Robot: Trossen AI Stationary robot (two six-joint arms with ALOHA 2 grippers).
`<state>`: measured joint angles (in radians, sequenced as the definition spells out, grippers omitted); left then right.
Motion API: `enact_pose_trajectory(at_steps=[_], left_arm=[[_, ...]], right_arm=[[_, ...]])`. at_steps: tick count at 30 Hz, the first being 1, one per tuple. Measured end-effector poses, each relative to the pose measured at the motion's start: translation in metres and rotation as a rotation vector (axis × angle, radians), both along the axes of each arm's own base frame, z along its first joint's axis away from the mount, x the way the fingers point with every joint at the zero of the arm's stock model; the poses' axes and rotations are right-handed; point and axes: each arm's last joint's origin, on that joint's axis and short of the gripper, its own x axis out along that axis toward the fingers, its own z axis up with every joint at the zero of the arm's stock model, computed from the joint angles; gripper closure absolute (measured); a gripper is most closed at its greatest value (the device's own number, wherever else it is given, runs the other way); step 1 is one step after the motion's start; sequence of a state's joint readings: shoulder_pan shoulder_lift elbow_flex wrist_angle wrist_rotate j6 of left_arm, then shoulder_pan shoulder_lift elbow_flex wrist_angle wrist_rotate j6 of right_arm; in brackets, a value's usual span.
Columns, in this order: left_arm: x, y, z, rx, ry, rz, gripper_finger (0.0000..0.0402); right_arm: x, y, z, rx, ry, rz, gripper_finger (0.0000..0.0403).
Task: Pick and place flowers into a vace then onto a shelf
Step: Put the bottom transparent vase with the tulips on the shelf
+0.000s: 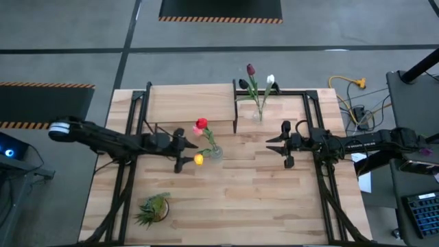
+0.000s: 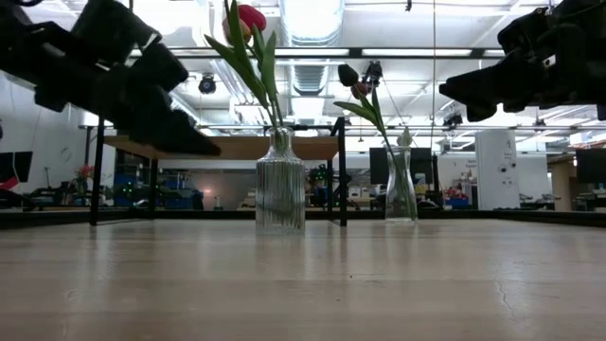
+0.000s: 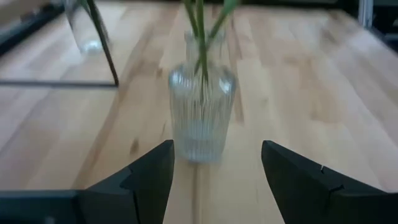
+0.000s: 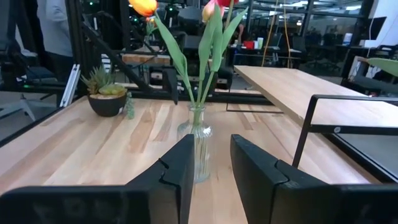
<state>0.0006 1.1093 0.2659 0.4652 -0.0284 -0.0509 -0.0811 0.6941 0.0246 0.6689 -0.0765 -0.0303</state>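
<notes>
My left gripper [image 1: 194, 150] jaws open, empty, facing ribbed clear glass vase [image 1: 215, 152] with red, pink, orange tulips [image 1: 201, 124], mid-tabletop [image 1: 274, 206]. Glass slippery, top-heavy (fragile); I'd grip body low. Right gripper [image 1: 269, 142] partly open, empty.

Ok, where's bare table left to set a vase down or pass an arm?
Free: the front stretch right of the tuft plant, and the bare top of the shelf. Crowded: the middle, where the left gripper stands open at the ribbed vase, and the back edge around the second vase, near the right gripper.
</notes>
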Motion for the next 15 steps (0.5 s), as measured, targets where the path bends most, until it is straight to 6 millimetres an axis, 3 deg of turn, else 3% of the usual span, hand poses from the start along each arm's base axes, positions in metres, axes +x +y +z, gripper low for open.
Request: enact_pose_trajectory(at_steps=[5, 15], left_arm=[[0.011, 0.000, -0.010, 0.008, 0.064, -0.003, 0.0176], [0.041, 0.000, -0.009, 0.015, -0.017, -0.004, 0.0176]], right_arm=[[0.000, 0.000, 0.000, -0.007, 0.000, 0.000, 0.0316], [0.000, 0.000, 0.000, -0.026, -0.001, 0.000, 0.0326]])
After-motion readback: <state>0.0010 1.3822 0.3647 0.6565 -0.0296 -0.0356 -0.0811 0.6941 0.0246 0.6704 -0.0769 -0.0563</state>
